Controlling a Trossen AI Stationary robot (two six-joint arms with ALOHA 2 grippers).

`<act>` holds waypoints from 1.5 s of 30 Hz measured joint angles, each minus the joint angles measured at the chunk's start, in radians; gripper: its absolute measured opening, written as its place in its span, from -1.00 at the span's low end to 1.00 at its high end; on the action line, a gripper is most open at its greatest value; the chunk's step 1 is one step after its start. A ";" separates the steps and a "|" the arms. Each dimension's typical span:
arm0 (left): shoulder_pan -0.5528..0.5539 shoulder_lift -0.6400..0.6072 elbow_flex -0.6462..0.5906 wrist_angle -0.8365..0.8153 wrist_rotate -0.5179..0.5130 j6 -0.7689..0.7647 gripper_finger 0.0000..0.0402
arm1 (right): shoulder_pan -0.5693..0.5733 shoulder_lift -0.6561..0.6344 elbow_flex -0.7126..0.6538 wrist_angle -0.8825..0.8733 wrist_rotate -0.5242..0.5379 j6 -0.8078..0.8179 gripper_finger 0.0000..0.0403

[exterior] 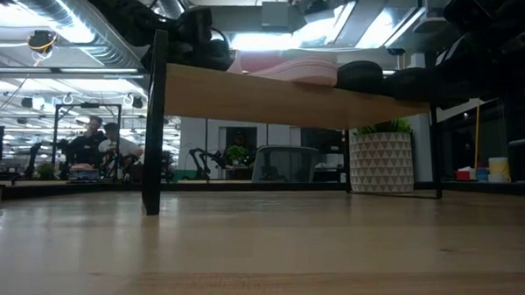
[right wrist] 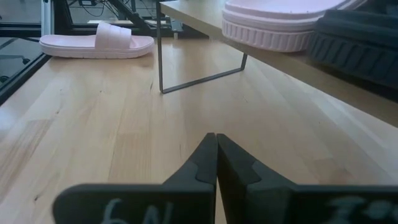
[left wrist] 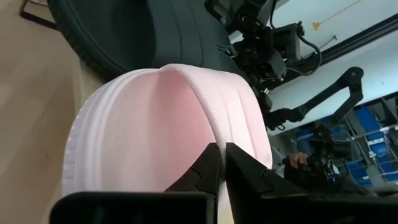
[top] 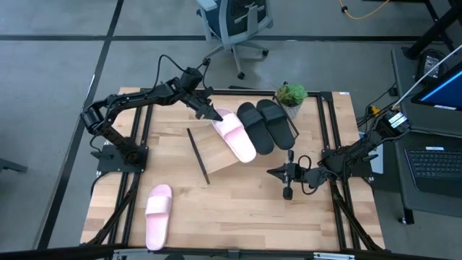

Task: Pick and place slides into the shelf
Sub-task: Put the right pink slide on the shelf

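One light pink slide [top: 236,135] lies on the slanted wooden shelf [top: 219,159], sole down, beside the two black slides [top: 266,124], which also lie on the board. My left gripper [top: 214,115] is at the pink slide's far end, shut on it. In the left wrist view the pink slide [left wrist: 143,124] fills the frame, with a black slide [left wrist: 143,31] behind it. The second pink slide [top: 157,214] lies flat on the table near its near left corner. My right gripper [top: 287,175] is shut and holds nothing, low over the table right of the shelf. My left gripper pinches the raised edge of the pink slide's strap [left wrist: 208,127] between its two fingertips [left wrist: 208,163], coming slanting down from the table's far left. The slide rests sole down on the shelf board, next to a black slide.
A potted plant [top: 291,96] in a white pot stands at the table's far edge behind the black slides. The shelf's thin black end rod [right wrist: 160,56] stands on the table. Bare wooden tabletop [top: 238,209] lies between the shelf and the near edge. Desks and an office chair stand beyond the table.
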 joint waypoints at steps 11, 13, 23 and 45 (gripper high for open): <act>0.000 0.000 0.000 -0.005 -0.013 0.007 -0.93 | 0.000 0.000 0.000 0.000 0.000 0.000 -0.96; 0.000 0.000 0.000 -0.005 -0.015 0.023 -0.92 | 0.000 0.000 0.000 0.000 0.000 0.000 -0.96; 0.000 0.000 0.000 -0.005 -0.016 0.027 -0.92 | 0.000 0.000 0.000 0.000 0.000 0.000 -0.96; 0.000 0.000 0.000 -0.004 -0.098 0.074 -0.92 | 0.000 0.000 0.000 0.000 0.000 0.000 -0.96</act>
